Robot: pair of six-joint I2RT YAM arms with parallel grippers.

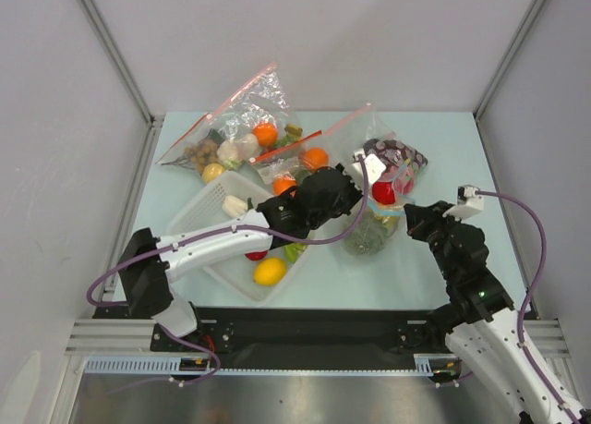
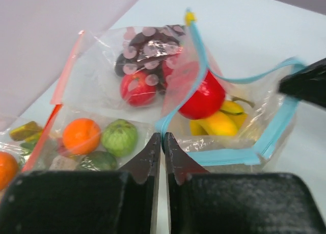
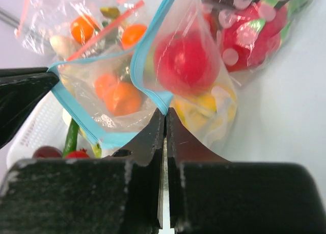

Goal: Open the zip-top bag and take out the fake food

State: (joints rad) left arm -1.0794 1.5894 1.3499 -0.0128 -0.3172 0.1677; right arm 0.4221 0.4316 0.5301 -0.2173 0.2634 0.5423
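Observation:
The zip-top bag [image 1: 374, 232] with the light blue zip strip hangs between both grippers, its mouth pulled open. My left gripper [image 1: 363, 205] is shut on one lip of the strip [image 2: 164, 133]. My right gripper [image 1: 408, 216] is shut on the opposite lip [image 3: 164, 110]. Inside the bag I see a red round fruit [image 2: 204, 99], a yellow banana [image 2: 219, 123] and, in the top view, a grey-green melon [image 1: 365, 241]. The red fruit [image 3: 186, 63] also shows in the right wrist view, with yellow pieces [image 3: 209, 106] below it.
A white basket [image 1: 208, 207] at the left holds a lemon [image 1: 270, 272] and other toy food. Clear bags with red strips [image 1: 231, 119] lie behind, holding oranges [image 1: 315, 157]. Another bag with a dark dotted item [image 1: 395, 156] lies just behind the held bag.

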